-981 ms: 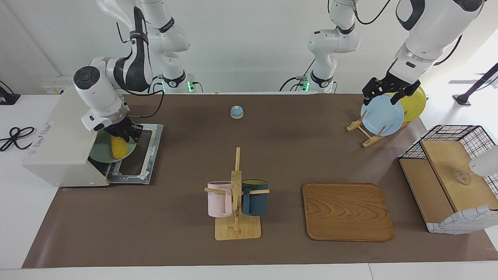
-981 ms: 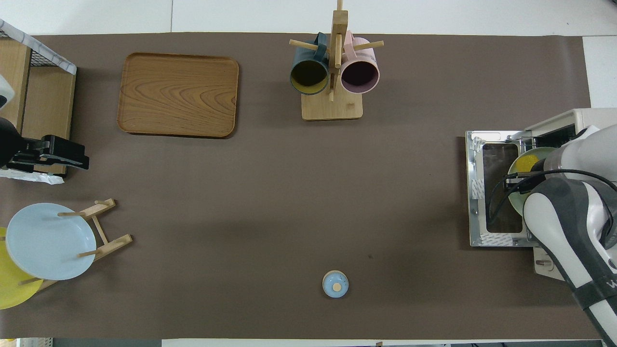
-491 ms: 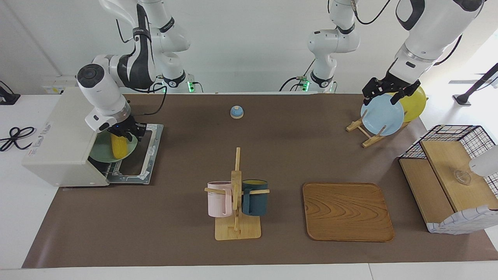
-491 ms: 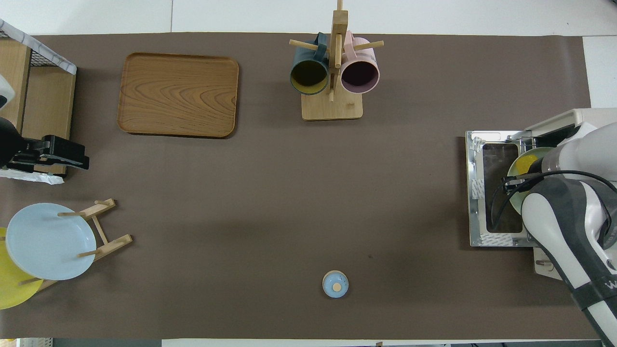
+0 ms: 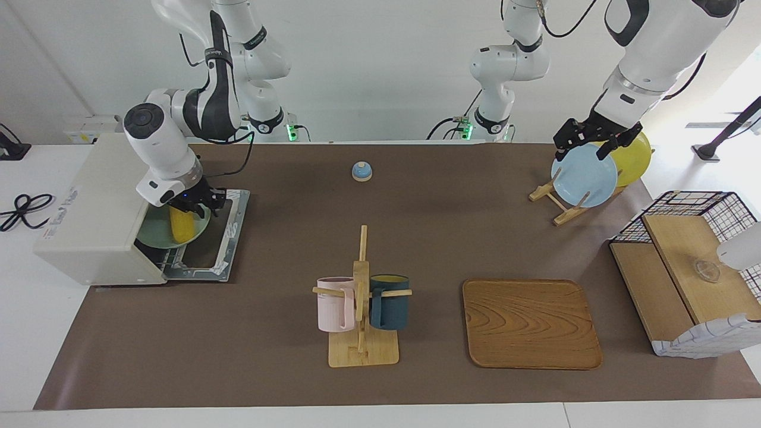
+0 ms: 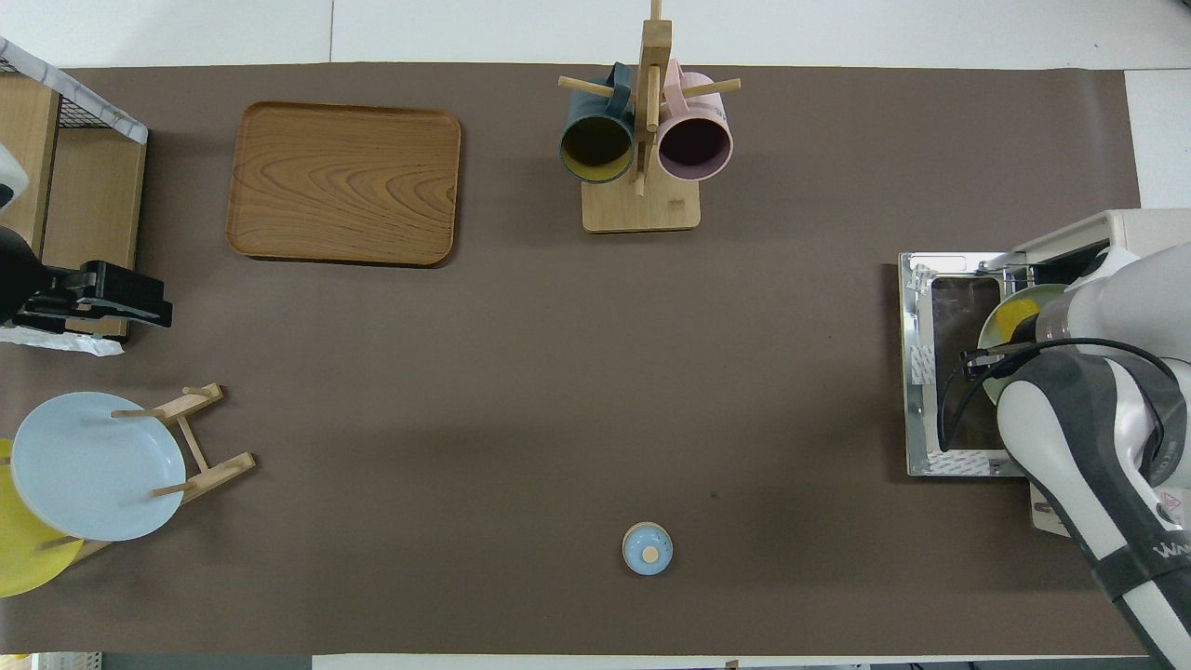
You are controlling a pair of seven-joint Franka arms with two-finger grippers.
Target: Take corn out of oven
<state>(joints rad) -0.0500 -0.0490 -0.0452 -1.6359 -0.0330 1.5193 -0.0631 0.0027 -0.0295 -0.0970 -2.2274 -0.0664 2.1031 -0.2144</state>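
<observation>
bright yellow corn (image 5: 181, 223), one cob: lying on a pale green plate (image 5: 153, 234) at the mouth of the oven (image 5: 92, 220), over the wire rack, lying alongside the lowered door (image 5: 209, 238). in the overhead view only a yellow sliver (image 6: 1008, 316) shows past the arm.

off-white oven: at the right arm's end of the desk (image 5: 416, 208), door dropped flat onto the brown cover.

right tool (image 5: 193, 205): down at the cob's upper end, dark fingers to the door side of it; cannot tell whether they are pressed onto the cob or just apart from it.

left tool (image 5: 591, 139): waiting in the air beside the blue plate (image 5: 584, 175) in the wooden plate rack (image 5: 556, 205), fingers spread apart, nothing between them. a yellow plate (image 5: 633, 157) stands in the same rack.

mug stand (image 5: 361, 321): wooden, mid-desk, carrying a pink mug (image 5: 334, 304) and a dark teal mug (image 5: 390, 301).

wooden tray (image 5: 531, 324): flat, beside the mug stand toward the left arm's end.

wire-and-wood basket (image 5: 689, 270): at the left arm's end of the desk.

small blue bell (image 5: 361, 171): nearer to the robots than the mug stand.
</observation>
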